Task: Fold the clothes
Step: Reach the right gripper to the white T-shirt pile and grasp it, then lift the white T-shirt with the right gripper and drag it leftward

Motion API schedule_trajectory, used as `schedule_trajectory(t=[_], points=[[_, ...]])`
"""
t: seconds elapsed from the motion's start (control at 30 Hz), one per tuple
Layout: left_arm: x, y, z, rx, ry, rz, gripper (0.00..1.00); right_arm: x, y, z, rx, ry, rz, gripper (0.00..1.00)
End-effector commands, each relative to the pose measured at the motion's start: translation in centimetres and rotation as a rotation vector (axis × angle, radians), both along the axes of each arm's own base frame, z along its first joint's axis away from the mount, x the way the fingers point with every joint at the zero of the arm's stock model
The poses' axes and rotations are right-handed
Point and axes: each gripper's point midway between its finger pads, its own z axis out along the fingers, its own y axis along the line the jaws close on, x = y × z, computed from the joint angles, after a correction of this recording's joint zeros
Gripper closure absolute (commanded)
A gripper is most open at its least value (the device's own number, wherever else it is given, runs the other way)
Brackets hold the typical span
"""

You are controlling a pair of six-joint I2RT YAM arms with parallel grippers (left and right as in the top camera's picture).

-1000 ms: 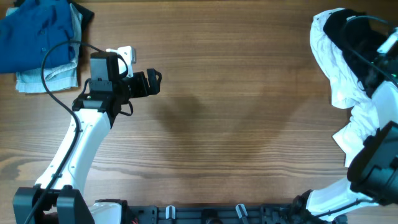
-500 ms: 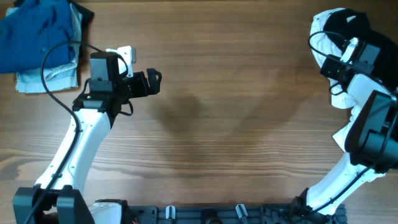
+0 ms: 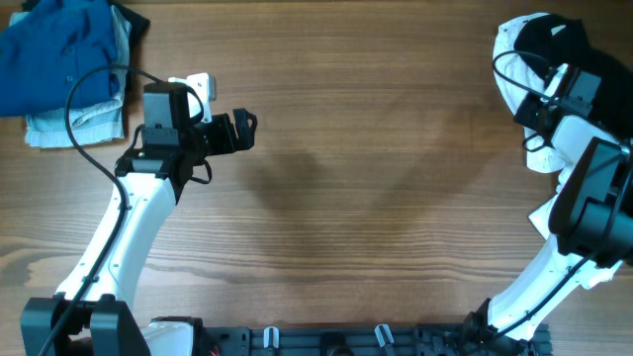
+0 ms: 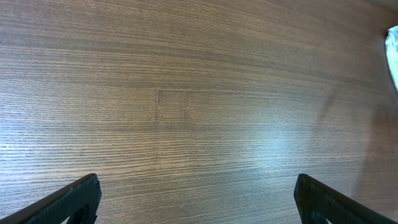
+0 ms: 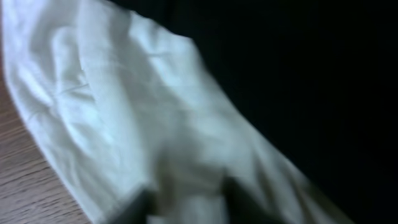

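The clothes lie in a heap at the table's far right: a white T-shirt (image 3: 516, 74) with a black garment (image 3: 549, 38) on top. My right gripper (image 3: 535, 105) is down on the heap's left side. In the right wrist view its two dark fingers (image 5: 144, 205) stand close together with a fold of the white T-shirt (image 5: 124, 112) pinched between them; the black garment (image 5: 298, 81) fills the upper right. The picture is blurred. My left gripper (image 3: 247, 129) hovers over bare wood at the left, open, its fingertips (image 4: 78, 198) wide apart with nothing between them.
A folded stack of blue and pale clothing (image 3: 61, 61) sits at the table's far left corner. The white by the right arm's base is the arm's own casing. A sliver of white cloth (image 4: 393, 56) shows at the right edge of the left wrist view.
My right arm has swung in from the right edge onto the heap, and its jaws have narrowed onto the white fabric. The left arm has not moved.
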Motion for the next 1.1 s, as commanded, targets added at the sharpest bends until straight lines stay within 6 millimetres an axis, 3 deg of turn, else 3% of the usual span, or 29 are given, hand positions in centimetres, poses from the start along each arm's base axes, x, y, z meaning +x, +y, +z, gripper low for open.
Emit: schedule_trajectory(t=[0.0, 0.1, 0.17, 0.37, 0.57, 0.63, 0.87, 0.97, 1.07], points=[[0.6, -0.2, 0.8, -0.006, -0.021, 0.004, 0.0, -1.3, 1.2, -2.1, 0.1, 0.044, -0.074, 0.89], [0.8, -0.2, 1.0, -0.007, -0.033, 0.004, 0.0, -0.3, 0.8, 1.9, 0.081, -0.034, -0.084, 0.96], [1.1, -0.2, 1.2, -0.008, -0.046, 0.004, 0.0, 0.5, 0.4, 6.3, 0.053, -0.109, -0.08, 0.96], [1.7, -0.3, 2.0, -0.011, -0.089, 0.003, 0.01, 1.1, -1.0, 22.7, -0.059, -0.383, -0.078, 0.96], [2.4, -0.3, 2.7, -0.014, -0.129, 0.003, 0.01, -1.7, -2.5, 39.2, -0.198, -0.625, -0.075, 0.96], [2.6, -0.3, 2.9, -0.015, -0.143, 0.003, 0.01, -2.4, -2.3, 43.5, -0.209, -0.7, -0.043, 0.96], [2.7, -0.4, 3.1, -0.016, -0.151, 0.003, 0.0, -5.2, 1.4, 56.5, -0.275, -0.961, 0.1, 0.96], [2.7, -0.4, 3.1, -0.016, -0.152, 0.002, 0.0, -6.6, 2.8, 60.5, -0.311, -1.056, 0.145, 0.96], [2.7, -0.4, 3.1, -0.016, -0.152, 0.002, 0.0, -7.6, 5.1, 63.1, -0.292, -1.131, 0.241, 0.96]])
